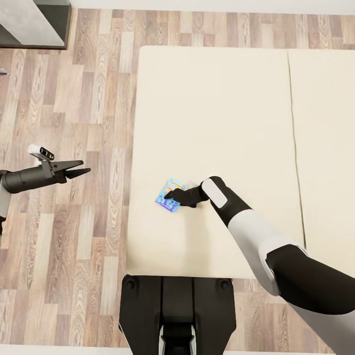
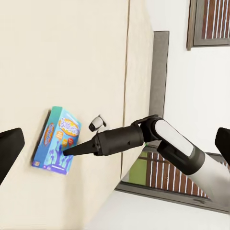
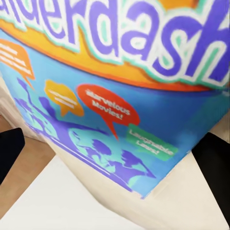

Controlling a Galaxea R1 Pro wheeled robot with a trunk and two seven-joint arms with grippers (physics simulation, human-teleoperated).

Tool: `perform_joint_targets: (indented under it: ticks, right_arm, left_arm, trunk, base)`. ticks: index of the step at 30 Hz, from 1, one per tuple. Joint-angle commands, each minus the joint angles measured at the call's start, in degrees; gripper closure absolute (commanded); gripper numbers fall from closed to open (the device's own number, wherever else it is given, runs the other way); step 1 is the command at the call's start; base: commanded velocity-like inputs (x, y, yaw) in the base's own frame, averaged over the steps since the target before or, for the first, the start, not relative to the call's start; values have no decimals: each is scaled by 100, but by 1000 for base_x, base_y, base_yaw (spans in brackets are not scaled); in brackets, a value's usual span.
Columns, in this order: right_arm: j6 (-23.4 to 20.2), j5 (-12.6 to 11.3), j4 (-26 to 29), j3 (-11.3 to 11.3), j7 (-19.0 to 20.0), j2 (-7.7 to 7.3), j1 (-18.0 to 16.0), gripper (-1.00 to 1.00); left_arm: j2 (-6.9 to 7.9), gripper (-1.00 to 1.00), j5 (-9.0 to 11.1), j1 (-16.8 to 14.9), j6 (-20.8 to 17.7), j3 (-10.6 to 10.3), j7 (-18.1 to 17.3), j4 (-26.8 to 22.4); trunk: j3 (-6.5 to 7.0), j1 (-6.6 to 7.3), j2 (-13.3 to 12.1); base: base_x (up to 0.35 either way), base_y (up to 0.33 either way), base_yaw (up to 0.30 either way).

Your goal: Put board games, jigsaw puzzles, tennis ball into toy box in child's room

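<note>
The right end effector (image 1: 170, 195) sits at the small flat blue printed board game box (image 1: 167, 199), which lies on the wide cream mattress of the bed (image 1: 212, 113) near its left edge. Whether this end effector grips the box cannot be told. The box lies directly ahead of the fingertips. The left end effector (image 1: 81, 168) hangs released over the wood-plank floor (image 1: 74, 246), well apart.

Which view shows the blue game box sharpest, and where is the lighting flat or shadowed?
Right wrist view: the blue board game shows large, its lettering cut off. Head view: even light, faint shadow under the right gripper. Left wrist view: soft, no glare.
</note>
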State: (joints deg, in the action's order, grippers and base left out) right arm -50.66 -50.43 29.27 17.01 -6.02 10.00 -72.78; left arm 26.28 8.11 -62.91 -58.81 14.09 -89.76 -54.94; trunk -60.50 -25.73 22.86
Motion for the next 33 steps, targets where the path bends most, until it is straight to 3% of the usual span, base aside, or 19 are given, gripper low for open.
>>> perform_joint_targets:
  ticks: [1,33]
  right_arm:
    - [4,-37,0,21,-57,0,1,-100]
    - [4,-37,0,21,-57,0,1,-100]
  left_arm:
    - [3,-100,-3,-2,-57,-3,-24,1]
    - [0,-100,-3,-2,-52,-3,-24,1]
  trunk:
    - [-6,-5,6]
    - [-6,-5,6]
  base:
    - [0,58,0]
    - [0,32,0]
